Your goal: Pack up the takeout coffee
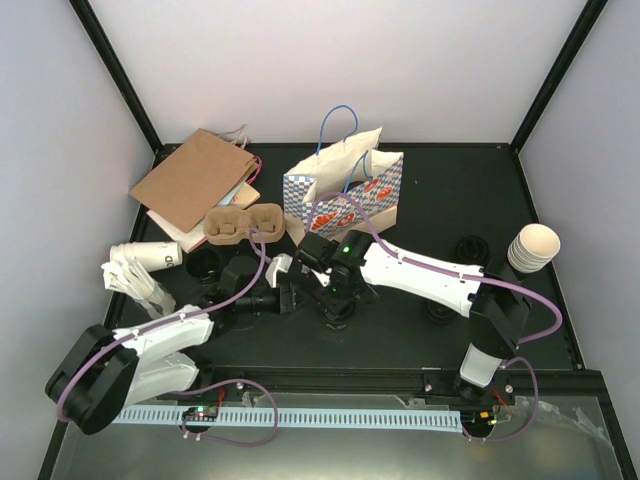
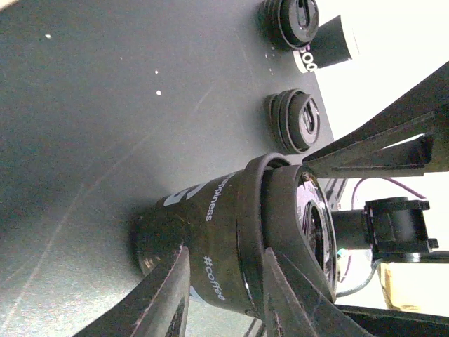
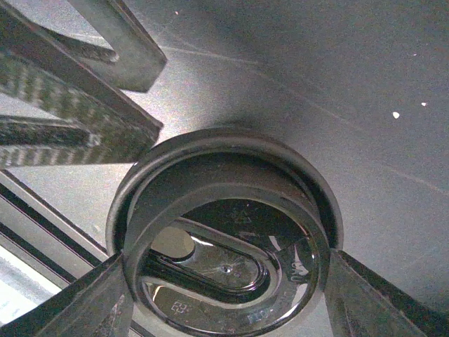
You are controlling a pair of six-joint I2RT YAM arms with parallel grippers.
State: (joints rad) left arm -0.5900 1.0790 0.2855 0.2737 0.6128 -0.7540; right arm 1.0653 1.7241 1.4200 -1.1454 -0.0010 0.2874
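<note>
Cup [image 2: 210,225] stood upright at mid-desk, slightly toward the near edge. Its lid [image 3: 224,239] is clasped at the rim from above by the right claw [image 3: 224,261], apparently to seat it, while the left claw [image 2: 226,256] is held with jaws parted at the cup wall. Spare lids [image 2: 295,119] are seen toward the right edge. The carrier [image 1: 243,224] and bag [image 1: 345,195] near the far edge are in plain view.

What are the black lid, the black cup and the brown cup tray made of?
The lid looks like glossy black plastic: light glints off it, and it has moulded symbols. The cup is probably paper, matt black with white printed words, though its look leaves that open. The cup carrier looks like rough, matt brown moulded pulp.
</note>
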